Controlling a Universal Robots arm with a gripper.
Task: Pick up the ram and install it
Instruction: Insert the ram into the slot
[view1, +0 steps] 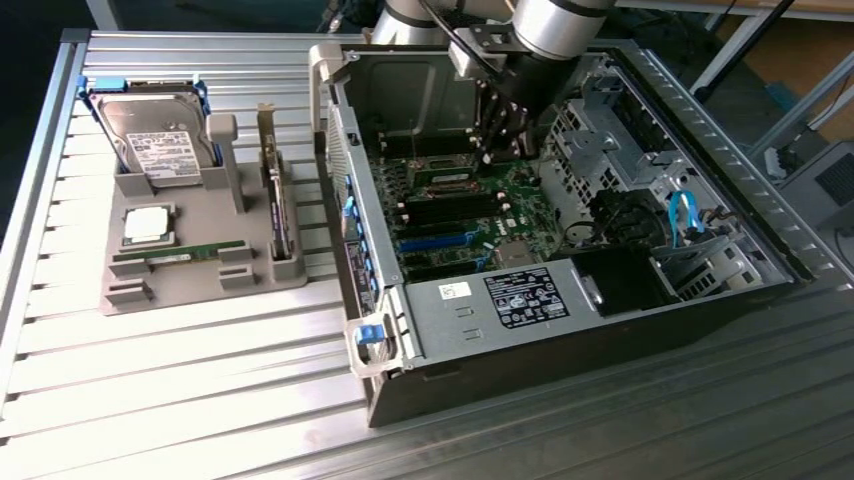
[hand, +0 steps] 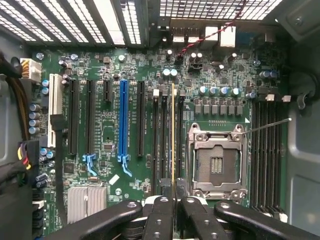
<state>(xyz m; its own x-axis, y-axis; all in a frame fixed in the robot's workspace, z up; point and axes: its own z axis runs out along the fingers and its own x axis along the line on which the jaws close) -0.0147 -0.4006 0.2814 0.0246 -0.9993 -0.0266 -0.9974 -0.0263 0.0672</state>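
My gripper (hand: 173, 200), a black two-finger type on a silver-grey robot arm (view1: 561, 25), is inside an open black desktop PC case (view1: 561, 365). The case lies on its side on a ribbed metal surface (view1: 174, 400).

Task progress: pick-up looks done. The ram, a slim long green circuit-board stick (hand: 173, 135), shows edge-on in the wrist view as a thin pale line. It stands upright over the green motherboard (hand: 107, 125), in line w/ the long black memory slots (hand: 163, 135) just beside the square silver CPU socket (hand: 217, 160). Judging by that, install is under way: the stick is lined up w/ a slot between neighbouring black ones. Can't tell if it's fully seated, or if the end clips are latched.

Jaws: nearly together, clamped on the near end of the ram, one finger on each side of its thin edge. They touch nothing else, as far as I can see.

In the exterior view the arm reaches down into the case, low over the motherboard.

At the exterior view's left, apart from the case, a grey plastic parts holder (view1: 187, 290) sits on the surface. It carries:
- a silver hard drive (view1: 154, 135)
- a square silver processor chip (view1: 147, 225)
- a dark expansion card (view1: 276, 200), on edge
- a 2nd green stick (view1: 180, 252), standing on its long edge
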